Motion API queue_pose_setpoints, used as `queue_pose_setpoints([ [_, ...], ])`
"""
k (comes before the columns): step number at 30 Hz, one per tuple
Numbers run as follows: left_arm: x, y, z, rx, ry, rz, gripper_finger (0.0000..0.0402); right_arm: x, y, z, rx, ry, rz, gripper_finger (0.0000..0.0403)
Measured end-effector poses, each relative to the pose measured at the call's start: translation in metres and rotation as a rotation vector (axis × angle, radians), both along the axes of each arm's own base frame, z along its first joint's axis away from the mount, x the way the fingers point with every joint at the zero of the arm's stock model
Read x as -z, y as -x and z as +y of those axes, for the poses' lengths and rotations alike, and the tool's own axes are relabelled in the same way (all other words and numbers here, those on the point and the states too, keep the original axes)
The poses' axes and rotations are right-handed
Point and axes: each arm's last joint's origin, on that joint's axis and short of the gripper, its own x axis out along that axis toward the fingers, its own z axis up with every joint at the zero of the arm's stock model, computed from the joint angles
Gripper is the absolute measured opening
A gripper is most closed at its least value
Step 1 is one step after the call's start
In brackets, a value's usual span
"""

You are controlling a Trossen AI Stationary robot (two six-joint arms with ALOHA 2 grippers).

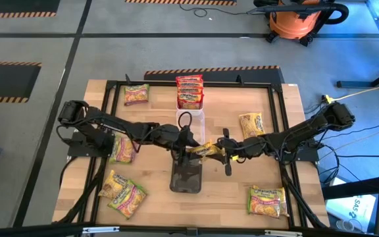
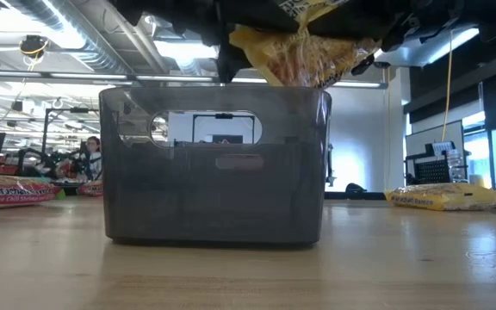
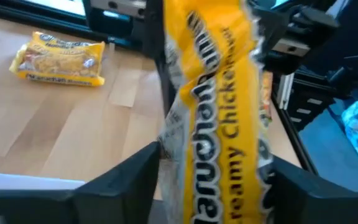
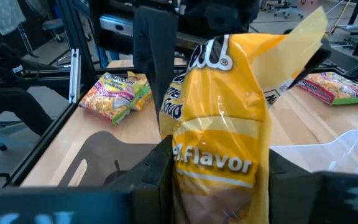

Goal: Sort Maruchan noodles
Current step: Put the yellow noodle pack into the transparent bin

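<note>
Surface: wooden table (image 1: 235, 197) inside a black frame, grey floor around it; an orange shop vacuum (image 1: 299, 23) sits at the top right of the high view.
Held packet: yellow Maruchan packet (image 1: 202, 151) at frame centre, above the table and just over the top edge of the dark tray; in the low view it hangs above that tray's rim (image 2: 304, 56).
Left gripper: left gripper (image 1: 188, 146) reaches in from the left and meets one end of the yellow packet; in its wrist view the packet (image 3: 219, 112) stands between its two fingers (image 3: 126, 183), which are closing on it.
Right gripper: right gripper (image 1: 221, 153) reaches in from the right to the packet's other end; in its wrist view the packet (image 4: 222, 137) fills the gap between its fingers (image 4: 151, 180), clamped on it.
Dark tray: dark tray (image 1: 188, 176) lower centre, beneath the grippers; nothing seen inside through its smoky wall (image 2: 213, 189).
Clear tray: clear tray (image 1: 191, 122) directly above the dark one in the high view.
Red stack: red-orange packets (image 1: 189, 91) stacked at top centre, above the clear tray.
Other yellow packets: one (image 1: 251, 124) right of the clear tray; one (image 1: 268, 200) at lower right.
Green-and-pink packets: one (image 1: 137, 94) at upper left; one (image 1: 123, 149) at mid left, partly under the left arm; a pair (image 1: 124, 193) at lower left.
</note>
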Motion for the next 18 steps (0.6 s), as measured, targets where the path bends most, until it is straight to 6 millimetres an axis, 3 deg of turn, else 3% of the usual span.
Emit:
queue_pose_setpoints([
  [4, 0.0, 0.0, 0.0, 0.006, -0.007, 0.003, 0.0158, -0.001, 0.0, 0.0, 0.0, -0.003, -0.009, 0.0116],
  [8, 0.0, 0.0, 0.0, 0.015, -0.025, -0.001, 0.0127, -0.001, 0.0, 0.0, 0.019, -0.001, -0.018, 0.0148],
  [14, 0.0, 0.003, 0.001, 0.02, -0.053, 0.027, 0.0122, -0.004, 0.003, -0.001, 0.029, 0.011, -0.01, 0.0225],
  [18, -0.018, 0.02, 0.012, 0.007, -0.101, 0.053, 0.0122, -0.018, 0.021, -0.006, 0.013, 0.012, 0.04, 0.0261],
])
